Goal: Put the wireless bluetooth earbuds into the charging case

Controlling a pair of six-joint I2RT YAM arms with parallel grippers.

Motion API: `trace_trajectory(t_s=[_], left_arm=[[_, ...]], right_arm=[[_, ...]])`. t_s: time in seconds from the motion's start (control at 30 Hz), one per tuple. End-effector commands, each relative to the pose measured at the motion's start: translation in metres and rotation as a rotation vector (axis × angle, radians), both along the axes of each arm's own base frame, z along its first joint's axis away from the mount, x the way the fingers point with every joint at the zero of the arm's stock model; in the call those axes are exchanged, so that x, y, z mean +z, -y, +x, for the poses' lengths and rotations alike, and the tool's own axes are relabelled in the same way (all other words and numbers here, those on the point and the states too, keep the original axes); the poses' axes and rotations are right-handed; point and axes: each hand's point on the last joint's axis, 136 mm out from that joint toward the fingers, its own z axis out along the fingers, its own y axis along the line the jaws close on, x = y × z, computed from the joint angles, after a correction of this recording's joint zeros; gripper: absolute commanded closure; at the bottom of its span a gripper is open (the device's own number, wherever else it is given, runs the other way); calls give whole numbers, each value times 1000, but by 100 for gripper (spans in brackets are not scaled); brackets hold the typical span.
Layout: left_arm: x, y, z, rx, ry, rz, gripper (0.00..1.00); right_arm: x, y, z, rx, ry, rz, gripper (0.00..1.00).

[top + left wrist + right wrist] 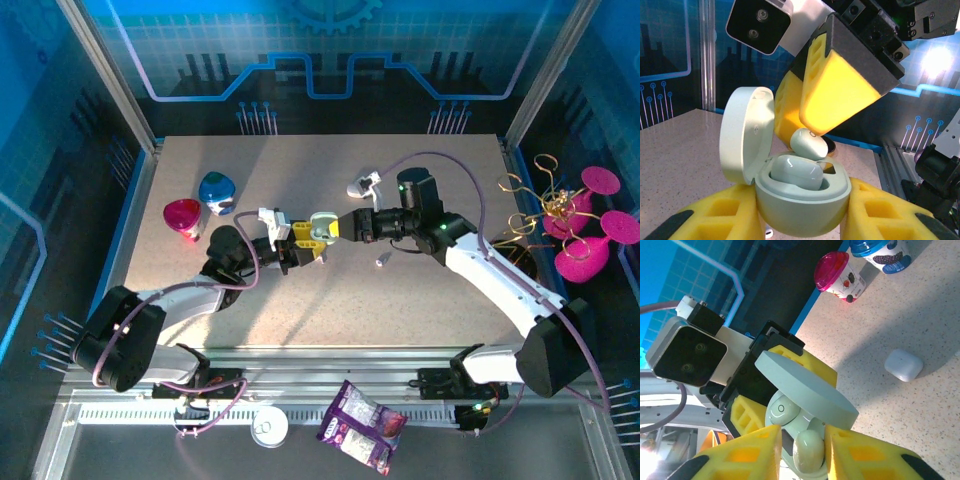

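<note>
Mint case [802, 210] open, earbud [794, 171] seated, second earbud [809, 144] above

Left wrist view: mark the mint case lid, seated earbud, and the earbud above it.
mint case lid [747, 135], left wrist view, centre of inner face.
seated earbud [795, 172], left wrist view, top of its rounded body.
upper earbud [809, 144], left wrist view, middle of its body.

The charging case [800, 210] is a mint-green pebble, standing upright and open, its round lid [747, 135] hinged back to the left in the left wrist view. One pale greenish-white earbud [795, 172] lies seated in the case's left well, glossy back up. The second earbud [809, 144] sits tilted over the right well, just beside the first, not fully down.
</note>
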Motion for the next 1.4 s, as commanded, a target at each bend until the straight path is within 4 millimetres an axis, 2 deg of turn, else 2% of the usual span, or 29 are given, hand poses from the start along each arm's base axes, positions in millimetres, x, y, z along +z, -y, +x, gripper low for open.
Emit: trace_trajectory(t_s=[0.0, 0.2, 0.37, 0.57, 0.67, 0.77, 0.9, 1.03, 1.37], left_arm=[[27, -2, -1, -5, 93, -50, 67], [25, -1, -1, -9, 96, -49, 67], [22, -1, -2, -11, 122, -40, 67], [13, 1, -6, -33, 164, -15, 67], [14, 1, -9, -46, 186, -13, 67], [16, 1, -13, -50, 213, -16, 67], [15, 0, -14, -48, 222, -9, 67], [17, -1, -10, -23, 213, -6, 67], [25, -2, 8, 36, 139, -31, 66]], right_arm=[[-5, 3, 2, -31, -8, -51, 68], [5, 5, -1, -32, 27, -36, 53], [23, 10, -9, -15, 129, -12, 41], [45, 17, -4, -60, 222, 2, 20], [45, 20, 13, -114, 181, -15, 19], [36, 26, 33, -185, 102, -75, 23], [22, 25, 41, -188, 28, -144, 25], [15, 19, 32, -131, 3, -167, 25], [4, 22, 0, -59, -34, -155, 25]])
